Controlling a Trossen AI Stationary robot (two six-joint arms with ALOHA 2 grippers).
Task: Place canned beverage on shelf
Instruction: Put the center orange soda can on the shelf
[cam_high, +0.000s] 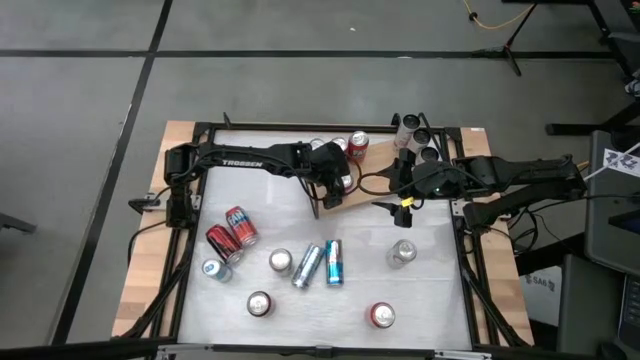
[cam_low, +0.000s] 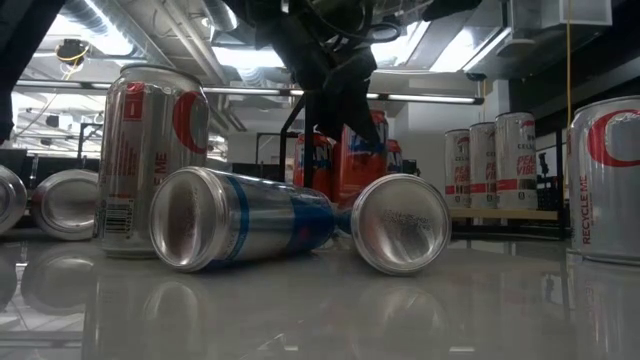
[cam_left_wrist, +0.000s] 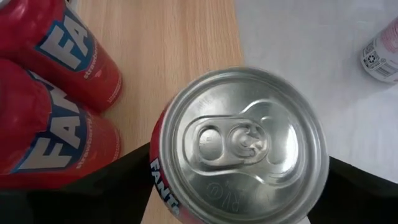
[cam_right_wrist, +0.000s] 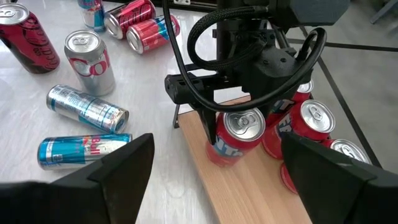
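The shelf (cam_high: 372, 188), a light-brown wood-grain board, stands raised above the white table at the far middle. A red canned beverage (cam_right_wrist: 239, 134) stands upright on its near end (cam_left_wrist: 186, 56), silver top (cam_left_wrist: 242, 143) facing up. My left gripper (cam_right_wrist: 239, 118) is open, one finger on each side of this can. More red cans (cam_right_wrist: 311, 121) (cam_left_wrist: 56, 56) stand on the board behind it. My right gripper (cam_right_wrist: 217, 186) hangs open over the right part of the shelf, with nothing between its fingers. My left gripper comes at the red can slanting down from the table's left, its fingers (cam_right_wrist: 208, 127) beside the can's upper wall (cam_right_wrist: 217, 140). A strip of table shows between one finger and the can. Whether the other finger touches, I cannot tell. The can stands upright on the shelf.
Loose cans are scattered over the near half of the table: two red ones lying at the left (cam_high: 232, 232), two blue-and-silver ones lying in the middle (cam_high: 320, 263), and silver and red ones standing (cam_high: 402, 252) (cam_high: 381, 315). Dark-topped cans (cam_high: 415, 135) stand at the far right.
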